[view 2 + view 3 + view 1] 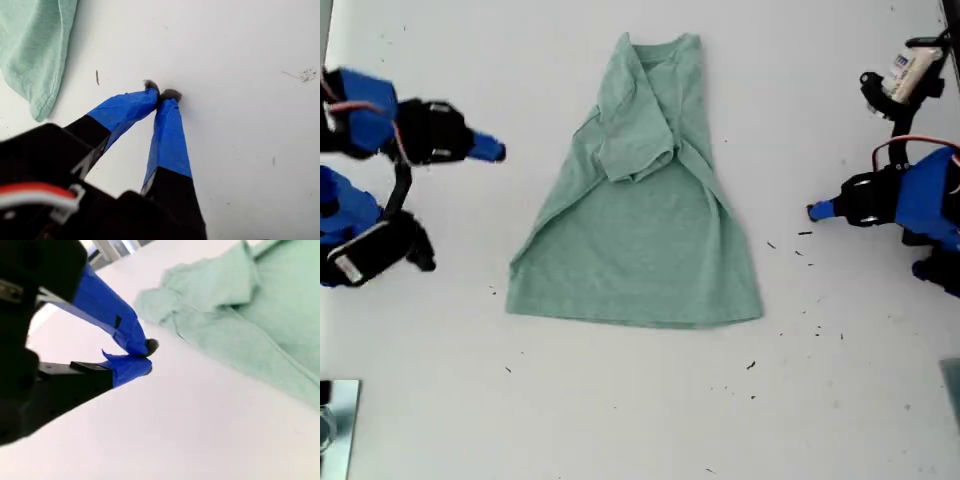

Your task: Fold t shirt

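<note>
The pale green t shirt [640, 240] lies flat in the middle of the white table, neck at the far side and hem near. One sleeve [635, 150] is folded in over the chest. My first gripper [812, 211] is at the exterior view's right, shut and empty, its tips [162, 95] on bare table a little away from the t shirt's hem corner [35, 45]. My second gripper [498, 152] is at the exterior view's left, also shut and empty [148, 357], apart from the t shirt [250, 315] with its folded sleeve.
Small dark specks [804, 233] dot the table [640, 400] at the exterior view's right and near side. Arm bodies stand at both side edges of the exterior view. A metal object [338, 420] sits in its bottom left corner.
</note>
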You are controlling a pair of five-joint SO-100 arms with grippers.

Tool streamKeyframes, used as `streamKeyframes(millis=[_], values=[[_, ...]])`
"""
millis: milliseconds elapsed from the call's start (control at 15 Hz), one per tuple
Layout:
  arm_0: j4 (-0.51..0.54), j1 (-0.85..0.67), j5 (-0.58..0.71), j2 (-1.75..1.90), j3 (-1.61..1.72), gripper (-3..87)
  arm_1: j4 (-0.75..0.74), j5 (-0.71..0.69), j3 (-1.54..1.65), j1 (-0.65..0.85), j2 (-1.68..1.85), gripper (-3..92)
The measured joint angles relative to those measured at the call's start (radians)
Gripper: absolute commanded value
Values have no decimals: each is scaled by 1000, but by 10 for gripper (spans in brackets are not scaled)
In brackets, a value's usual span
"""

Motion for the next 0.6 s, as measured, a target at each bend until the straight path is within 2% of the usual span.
streamKeyframes(millis=[67, 200, 333, 400, 600], values=[[0, 34, -57, 221, 207, -2, 0, 3, 0, 0, 0, 25], [-5, 150, -127, 469, 356, -2, 0, 38, -2, -34, -8, 54], [-26, 144, -133, 439, 365, -2, 52, 98, -175, -103, -135, 359], [-29, 144, -135, 430, 365, -2, 112, 117, -354, -115, -293, 360], [-34, 152, -137, 431, 365, -2, 235, 144, -974, -278, -884, 354]])
